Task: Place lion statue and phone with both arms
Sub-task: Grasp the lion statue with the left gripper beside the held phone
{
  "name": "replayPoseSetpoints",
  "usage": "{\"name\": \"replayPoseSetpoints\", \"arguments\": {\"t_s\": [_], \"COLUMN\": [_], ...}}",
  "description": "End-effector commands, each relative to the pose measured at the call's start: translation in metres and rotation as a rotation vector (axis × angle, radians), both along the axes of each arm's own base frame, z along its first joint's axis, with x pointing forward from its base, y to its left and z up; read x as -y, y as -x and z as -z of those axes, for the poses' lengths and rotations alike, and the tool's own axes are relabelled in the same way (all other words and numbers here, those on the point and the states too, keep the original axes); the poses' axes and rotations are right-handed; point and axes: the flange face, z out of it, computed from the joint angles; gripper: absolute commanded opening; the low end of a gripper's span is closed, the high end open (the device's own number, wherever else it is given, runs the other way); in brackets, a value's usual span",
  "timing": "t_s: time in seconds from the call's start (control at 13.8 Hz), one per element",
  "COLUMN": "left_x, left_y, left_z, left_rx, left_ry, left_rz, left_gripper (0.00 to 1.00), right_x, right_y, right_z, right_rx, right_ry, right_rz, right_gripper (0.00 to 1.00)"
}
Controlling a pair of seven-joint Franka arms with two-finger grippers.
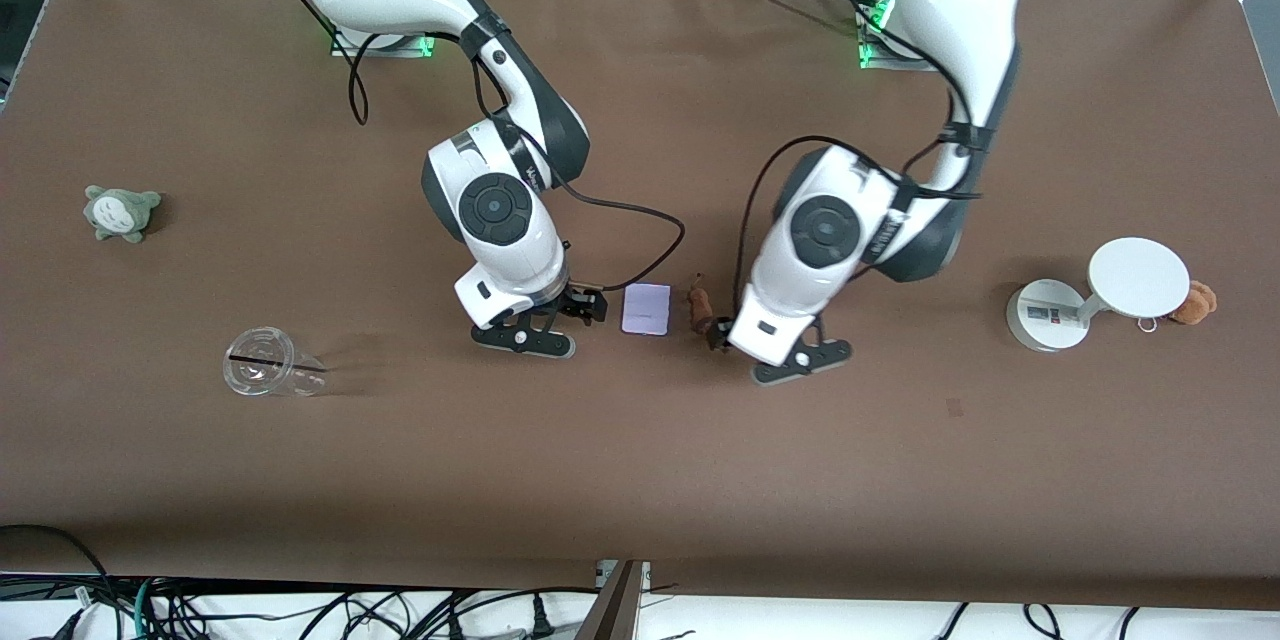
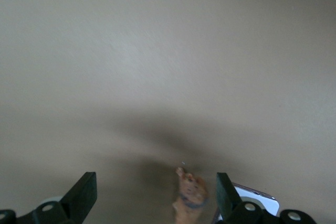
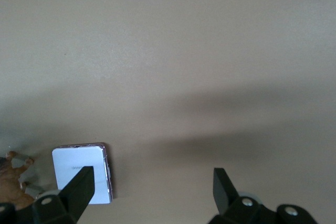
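Note:
The phone [image 1: 646, 309], a pale lavender rectangle, lies flat mid-table. Close beside it, toward the left arm's end, lies the small orange-brown lion statue [image 1: 699, 303]. My right gripper [image 1: 590, 307] stands open and raised at the phone's edge toward the right arm's end. In the right wrist view one finger [image 3: 79, 190] overlaps the phone [image 3: 81, 169], and nothing is between the fingers [image 3: 223, 187]. My left gripper [image 1: 718, 332] is open at the lion. In the left wrist view the lion statue [image 2: 190, 198] lies between the fingers [image 2: 84, 195], close to one, with the phone's corner [image 2: 257, 200] just outside.
A clear plastic cup [image 1: 270, 375] lies on its side toward the right arm's end, with a grey plush toy [image 1: 122, 212] farther from the camera. A white round disc stand [image 1: 1100, 295] and a tan plush toy [image 1: 1195, 303] sit toward the left arm's end.

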Motion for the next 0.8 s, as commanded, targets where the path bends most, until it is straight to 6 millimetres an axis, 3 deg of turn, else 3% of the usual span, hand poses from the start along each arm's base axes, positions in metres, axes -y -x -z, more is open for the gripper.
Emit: {"name": "replayPoseSetpoints", "arguments": {"t_s": [0.0,0.51,0.73], "left_x": [0.024,0.048,0.051], "left_y": [0.019,0.051,0.052], "left_z": [0.022,0.071,0.087], "left_rx": [0.016,0.039,0.047], "left_ry": [-0.022,-0.067,-0.069], "left_rz": [-0.008,0.031,0.025], "left_gripper": [1.0,1.0,1.0], "right_x": [0.001,0.001,0.002], "right_y": [0.002,0.002,0.001], "right_z": [-0.001,-0.002,-0.002], "right_rx": [-0.005,-0.005,-0.005], "right_ry": [-0.017,-0.017,-0.017], "right_rz": [-0.019,-0.019,-0.019], "right_gripper": [1.0,1.0,1.0]}}
